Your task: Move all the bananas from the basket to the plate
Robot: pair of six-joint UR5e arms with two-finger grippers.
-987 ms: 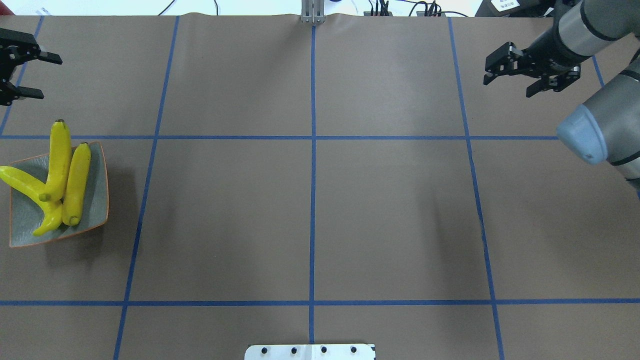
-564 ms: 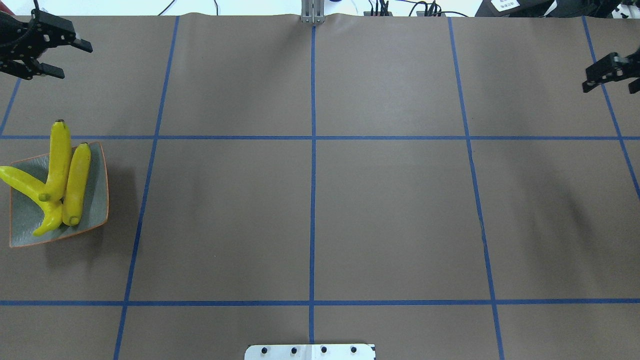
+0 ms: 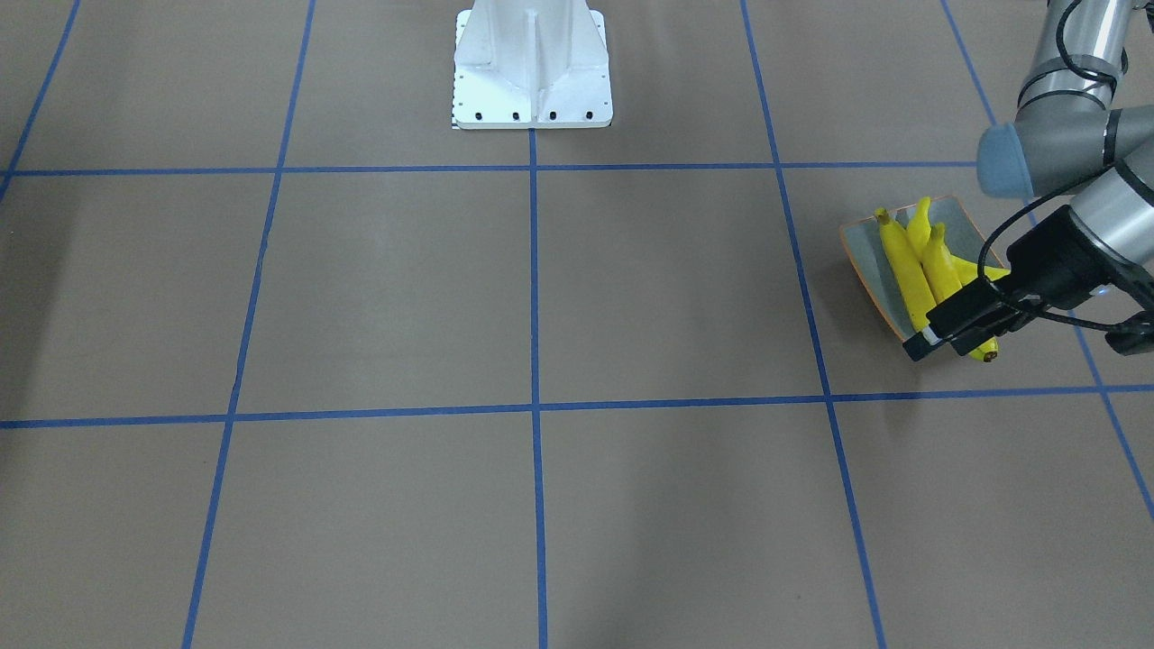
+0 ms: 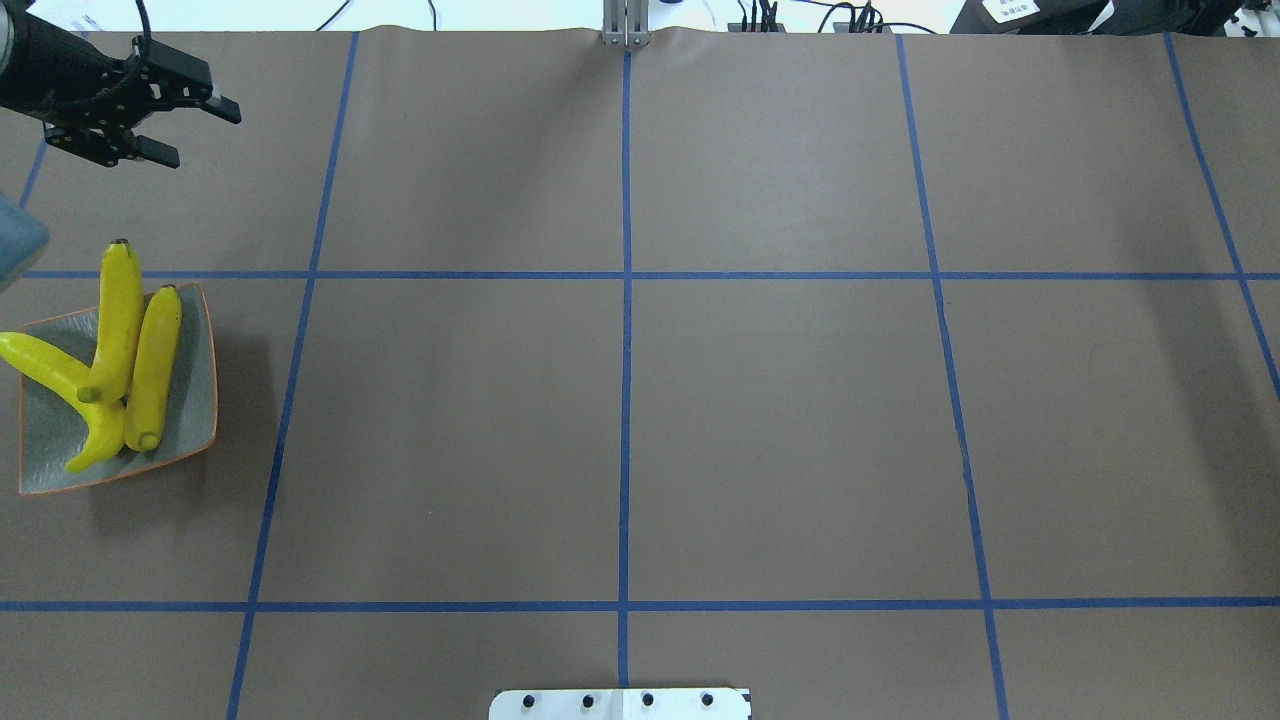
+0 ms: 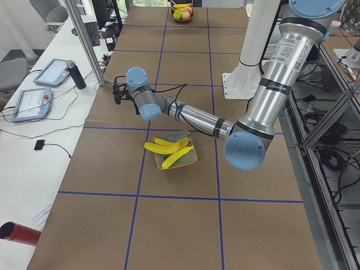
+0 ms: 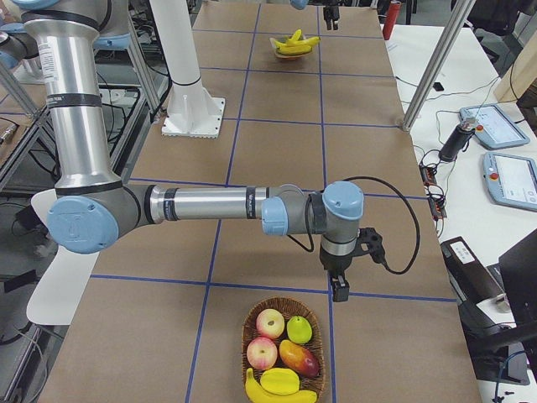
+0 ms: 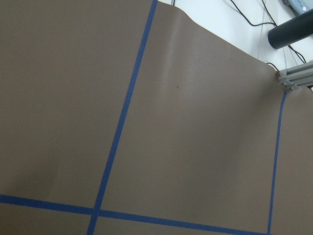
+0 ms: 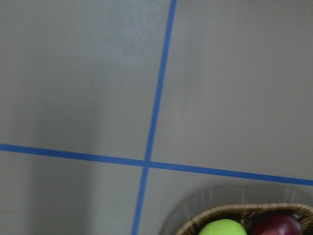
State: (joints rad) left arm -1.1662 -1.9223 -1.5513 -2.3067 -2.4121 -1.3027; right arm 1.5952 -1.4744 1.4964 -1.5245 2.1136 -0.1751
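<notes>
Three yellow bananas (image 4: 120, 350) lie on the grey-green plate (image 4: 197, 400) at the table's left; they also show in the front view (image 3: 911, 270) and in the left side view (image 5: 169, 147). My left gripper (image 4: 190, 130) is open and empty, above the table beyond the plate. A wicker basket (image 6: 252, 323) off the right end holds one banana (image 6: 281, 395) among other fruit. My right gripper (image 6: 339, 290) hangs just beyond the basket's rim, which also shows in the right wrist view (image 8: 220, 218); it is open.
The basket also holds red apples (image 6: 269, 322), a green pear (image 6: 299, 329) and a mango (image 6: 298, 358). The robot's white base (image 3: 532, 72) stands at mid-table. A metal post (image 4: 625, 30) stands at the far edge. Tablets (image 5: 31, 101) lie on the side desk.
My left gripper has moved right, further over the table. My right arm has swung out of the overhead view to the right.
</notes>
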